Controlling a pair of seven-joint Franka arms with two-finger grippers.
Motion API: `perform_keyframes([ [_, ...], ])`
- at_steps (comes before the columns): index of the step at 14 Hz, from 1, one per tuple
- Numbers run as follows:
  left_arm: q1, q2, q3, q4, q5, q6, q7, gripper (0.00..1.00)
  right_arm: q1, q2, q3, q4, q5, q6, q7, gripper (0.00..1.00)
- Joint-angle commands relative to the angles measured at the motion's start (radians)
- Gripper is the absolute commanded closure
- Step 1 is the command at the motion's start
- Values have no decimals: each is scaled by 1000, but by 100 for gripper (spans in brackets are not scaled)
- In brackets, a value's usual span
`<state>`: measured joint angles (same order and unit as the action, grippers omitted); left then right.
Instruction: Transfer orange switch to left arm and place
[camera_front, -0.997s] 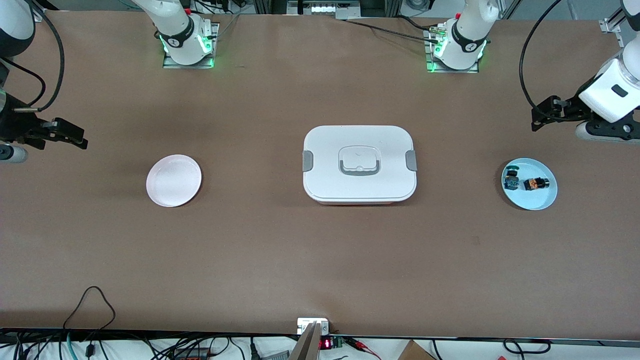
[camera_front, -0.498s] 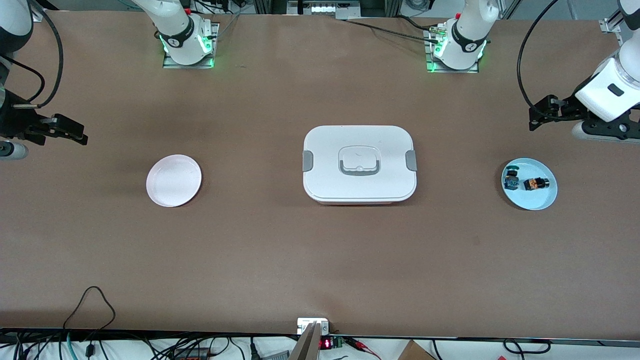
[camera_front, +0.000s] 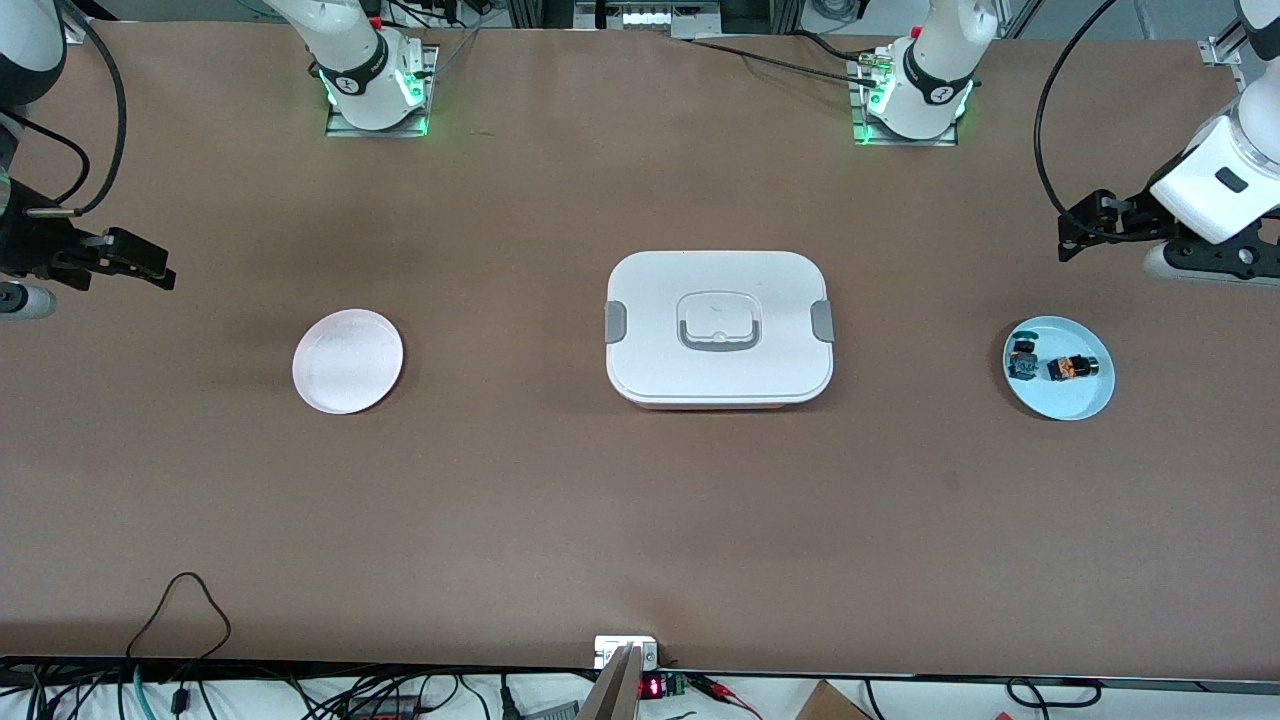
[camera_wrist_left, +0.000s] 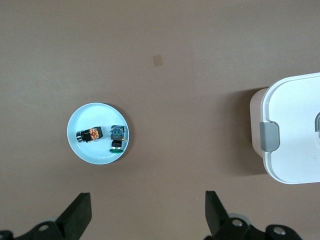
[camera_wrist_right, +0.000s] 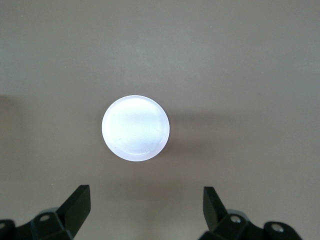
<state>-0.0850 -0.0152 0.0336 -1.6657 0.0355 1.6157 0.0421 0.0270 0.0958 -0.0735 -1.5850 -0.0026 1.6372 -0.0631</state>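
Observation:
The orange switch (camera_front: 1072, 368) lies on its side on a small light-blue plate (camera_front: 1060, 398) at the left arm's end of the table, beside a black switch with blue parts (camera_front: 1021, 358). The left wrist view shows the orange switch (camera_wrist_left: 89, 134) on that plate (camera_wrist_left: 95, 152). My left gripper (camera_front: 1085, 228) hangs open and empty over bare table beside the plate; its jaws (camera_wrist_left: 148, 196) stand wide. The white box (camera_front: 718, 325) stands mid-table, its end in the left wrist view (camera_wrist_left: 295, 130). My right gripper (camera_front: 140, 265) is open and empty (camera_wrist_right: 145, 189) over bare table.
An empty round white plate (camera_front: 347, 360) sits toward the right arm's end, and shows in the right wrist view (camera_wrist_right: 135, 127). A small patch marks the table (camera_front: 951, 482). Cables and a small device (camera_front: 626, 652) lie along the table's edge nearest the front camera.
The right gripper shifted slightly toward the top of the front view and the left one slightly toward its left a second ago, and both have since held still. Nothing on the table moved.

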Motion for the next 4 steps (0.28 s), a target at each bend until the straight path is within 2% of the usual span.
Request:
perform_keyframes([
  [1,-5,3,0,18,17,-14,-7,0,-16,-24,12,-23,1,-2,6,0],
  [4,-4,3,0,18,17,-14,-7,0,-18,-22,9,-23,1,-3,5,0],
])
